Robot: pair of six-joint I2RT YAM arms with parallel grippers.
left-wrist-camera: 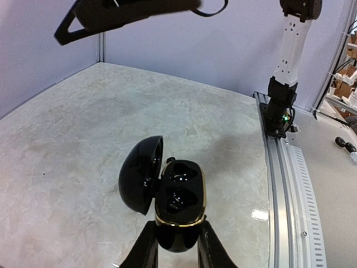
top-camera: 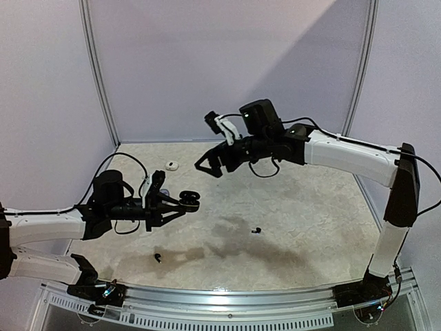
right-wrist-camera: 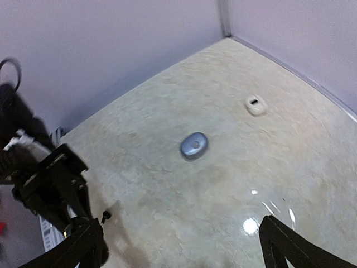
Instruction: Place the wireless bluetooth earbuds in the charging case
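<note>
My left gripper (top-camera: 180, 201) is shut on a black charging case (left-wrist-camera: 179, 195) with a gold rim and holds it above the table with its lid (left-wrist-camera: 140, 174) swung open to the left. Its two wells are dark, and I cannot tell what is in them. One black earbud (top-camera: 256, 229) lies mid-table and another (top-camera: 158, 258) lies near the left arm. One black earbud shows in the right wrist view (right-wrist-camera: 105, 214). My right gripper (top-camera: 210, 164) is wide open, empty and high above the table's back. White and silvery earbuds are out of view.
A small white case (top-camera: 171, 165) lies at the back left and also shows in the right wrist view (right-wrist-camera: 255, 104). A closed silvery-blue case (right-wrist-camera: 194, 146) lies at the left, just behind the left gripper. Purple walls close the back and sides. A metal rail (left-wrist-camera: 279, 184) runs along the near edge.
</note>
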